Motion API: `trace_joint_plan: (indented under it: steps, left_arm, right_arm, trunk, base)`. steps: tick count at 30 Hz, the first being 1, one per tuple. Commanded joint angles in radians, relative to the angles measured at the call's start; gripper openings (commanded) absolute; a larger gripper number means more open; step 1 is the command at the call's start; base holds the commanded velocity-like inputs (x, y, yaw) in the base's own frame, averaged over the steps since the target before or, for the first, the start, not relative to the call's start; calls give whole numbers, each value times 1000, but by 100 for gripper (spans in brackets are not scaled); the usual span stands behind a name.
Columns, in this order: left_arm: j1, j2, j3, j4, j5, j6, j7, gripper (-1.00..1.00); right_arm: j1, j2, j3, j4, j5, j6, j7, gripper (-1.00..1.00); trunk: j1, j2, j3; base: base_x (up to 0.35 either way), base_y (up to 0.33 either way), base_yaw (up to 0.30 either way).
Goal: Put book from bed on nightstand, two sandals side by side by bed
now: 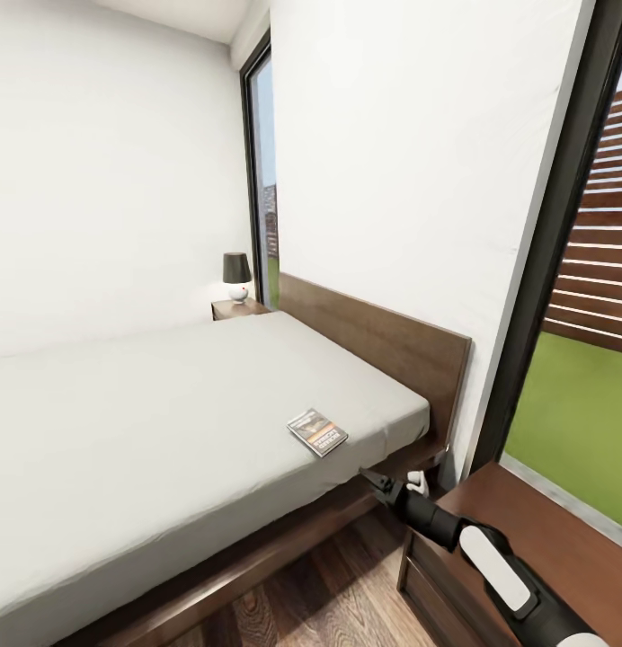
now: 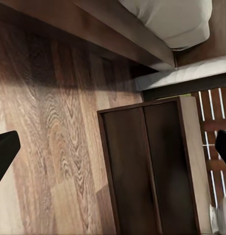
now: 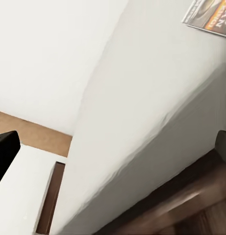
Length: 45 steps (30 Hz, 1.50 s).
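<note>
Right pincer: We see our right pincer (image 1: 389,486) low in the head view, down by the side of the bed and just under the mattress edge. Its tips stand apart at the two sides of the right wrist view, so it is open and holds nothing.
Left pincer: In the left wrist view its two dark tips (image 2: 4,154) sit far apart at the edges, so it is open too, with nothing between them. It looks down at the wood floor (image 2: 49,147).
Near nightstand: The dark brown nightstand (image 1: 545,530) is right beside us, by the window. Its top looks bare where we can see it.
Bed: The bed (image 1: 167,422) has a plain grey mattress and a dark wooden headboard (image 1: 383,346).
Book: The book (image 1: 317,431) lies flat on the mattress, near the corner by the headboard, a little way above our right pincer.
Far nightstand: A second nightstand (image 1: 239,308) stands at the far side of the bed with a small lamp (image 1: 237,274) on it.
Done so far: We think nothing is done yet. The book is not on a nightstand.
Left to do: We must pick up the book, put it on a nightstand, then set the two sandals side by side by the bed.
Writing: The book has an orange band and pale letters, but they are too small for us to read.
</note>
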Motion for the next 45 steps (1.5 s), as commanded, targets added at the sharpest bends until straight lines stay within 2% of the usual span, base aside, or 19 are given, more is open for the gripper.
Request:
trace_joint_plan:
  steps: [1,7,11,23,32,37,45]
  left_arm:
    - [-1,0,-9,0,5,-7,-3,100]
    - [-1,-5,-12,0,6,-7,-6,100]
    - [-1,-6,-12,0,7,-7,-7,100]
    - [-1,-7,-12,0,7,-5,-7,100]
    - [-1,-10,-12,0,7,-5,-8,100]
    - [-1,-8,-12,0,7,-5,-11,100]
    - [-1,-7,-12,0,7,-4,-13,100]
  right_arm:
    - [-1,2,-2,4,-13,6,-10,100]
    - [-1,25,-34,24,-72,14,-61,100]
    - [-1,29,-40,28,-85,15,-67,100]
    - [-1,30,-52,30,-99,15,-73,100]
    - [-1,31,-124,71,-115,16,-75,100]
    - [-1,31,-140,82,-118,18,-75,100]
    - [-1,31,-146,87,-122,20,-75,100]
  trunk:
    - [0,0,-1]
    - [0,0,-1]
    - [0,0,-1]
    - [0,0,-1]
    - [0,0,-1]
    - [0,0,-1]
    - [31,-56,-26]
  base:
    - [0,0,0]
    - [0,0,0]
    - [0,0,0]
    - [0,0,0]
    - [0,0,0]
    - [0,0,0]
    - [0,0,0]
